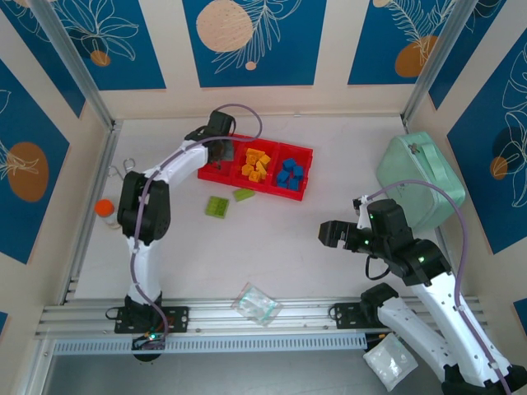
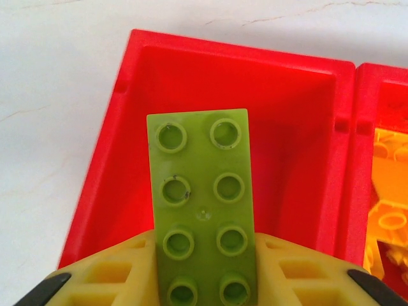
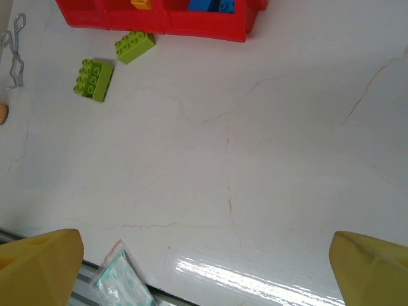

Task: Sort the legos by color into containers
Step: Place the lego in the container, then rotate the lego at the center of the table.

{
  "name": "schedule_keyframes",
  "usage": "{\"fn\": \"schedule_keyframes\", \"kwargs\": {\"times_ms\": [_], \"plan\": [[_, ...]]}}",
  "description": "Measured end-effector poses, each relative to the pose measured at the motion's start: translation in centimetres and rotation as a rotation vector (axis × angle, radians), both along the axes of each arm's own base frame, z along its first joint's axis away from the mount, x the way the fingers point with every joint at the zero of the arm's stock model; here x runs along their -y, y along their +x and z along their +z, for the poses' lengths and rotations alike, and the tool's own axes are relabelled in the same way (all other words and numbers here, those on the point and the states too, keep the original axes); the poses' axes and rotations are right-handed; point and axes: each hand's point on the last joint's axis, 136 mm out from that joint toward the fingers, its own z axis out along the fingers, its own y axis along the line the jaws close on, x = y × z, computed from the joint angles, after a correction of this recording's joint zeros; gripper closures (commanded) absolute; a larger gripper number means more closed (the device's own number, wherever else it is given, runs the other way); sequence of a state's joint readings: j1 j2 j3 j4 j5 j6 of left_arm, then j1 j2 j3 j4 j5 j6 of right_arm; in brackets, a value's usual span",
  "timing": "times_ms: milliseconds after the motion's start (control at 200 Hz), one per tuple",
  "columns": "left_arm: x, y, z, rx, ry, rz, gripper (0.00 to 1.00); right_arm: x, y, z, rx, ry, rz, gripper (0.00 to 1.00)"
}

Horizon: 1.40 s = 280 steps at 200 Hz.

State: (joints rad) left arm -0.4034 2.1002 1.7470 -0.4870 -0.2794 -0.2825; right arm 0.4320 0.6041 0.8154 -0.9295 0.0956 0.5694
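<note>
My left gripper [image 2: 204, 258] is shut on a long lime green lego [image 2: 203, 204] and holds it over the bare left compartment [image 2: 293, 115] of the red tray [image 1: 306, 153]. In the top view that gripper [image 1: 217, 150] hangs above the tray's left end. Orange-yellow legos [image 1: 257, 165] fill the middle compartment, and blue legos [image 1: 290, 174] the right one. Two more lime green legos [image 1: 217, 206] [image 1: 244, 194] lie on the table in front of the tray, and both green legos [image 3: 94, 79] [image 3: 134, 46] appear in the right wrist view. My right gripper [image 1: 329, 233] [image 3: 205, 255] is open over bare table.
A mint-green rounded case [image 1: 420, 177] stands at the right wall. One clear bag [image 1: 257, 304] lies near the front rail, and a second bag [image 1: 389, 362] lies beyond it. An orange-capped object [image 1: 104, 208] and a metal clip [image 1: 122, 170] lie at the left.
</note>
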Motion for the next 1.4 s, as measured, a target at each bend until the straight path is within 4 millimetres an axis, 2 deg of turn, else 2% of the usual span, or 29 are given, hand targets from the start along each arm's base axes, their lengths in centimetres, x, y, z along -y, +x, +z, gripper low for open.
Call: {"fn": "schedule_keyframes", "kwargs": {"times_ms": [200,315,505,635,735,860,975,1050,1155,1401], "plan": [[0.4,1.0,-2.3,-0.049,-0.015,-0.009,0.56,0.0,0.0,0.0,0.001,-0.002,-0.001,0.01],[0.0,1.1,-2.3,-0.054,-0.028,-0.003,0.52,0.0,0.0,0.0,0.000,-0.002,-0.001,0.01],[-0.1,1.0,-2.5,-0.059,-0.043,-0.004,0.51,0.0,0.0,0.0,-0.001,-0.003,-0.001,0.01],[-0.3,0.1,-2.4,-0.066,-0.051,-0.005,0.52,0.0,0.0,0.0,-0.001,-0.003,-0.001,0.01],[-0.5,-1.4,-1.9,-0.075,-0.061,-0.013,0.52,0.0,0.0,0.0,-0.001,-0.002,0.002,0.01],[-0.9,-3.6,-0.2,-0.057,-0.093,-0.028,0.48,-0.1,0.0,0.0,-0.001,-0.002,0.005,0.01],[-1.7,-6.2,1.7,-0.031,-0.120,-0.033,0.43,-0.1,-0.1,-0.1,-0.002,-0.003,0.005,0.01],[-2.3,-8.1,2.2,-0.021,-0.132,-0.035,0.40,-0.1,-0.1,-0.1,-0.002,-0.003,0.005,0.01],[-3.4,-11.1,1.7,-0.030,-0.137,-0.027,0.38,-0.1,-0.1,-0.1,-0.002,-0.003,0.005,0.01],[-5.7,-17.5,-1.2,-0.101,-0.145,0.005,0.35,-0.1,-0.1,-0.2,-0.006,-0.006,0.009,0.01]]}}
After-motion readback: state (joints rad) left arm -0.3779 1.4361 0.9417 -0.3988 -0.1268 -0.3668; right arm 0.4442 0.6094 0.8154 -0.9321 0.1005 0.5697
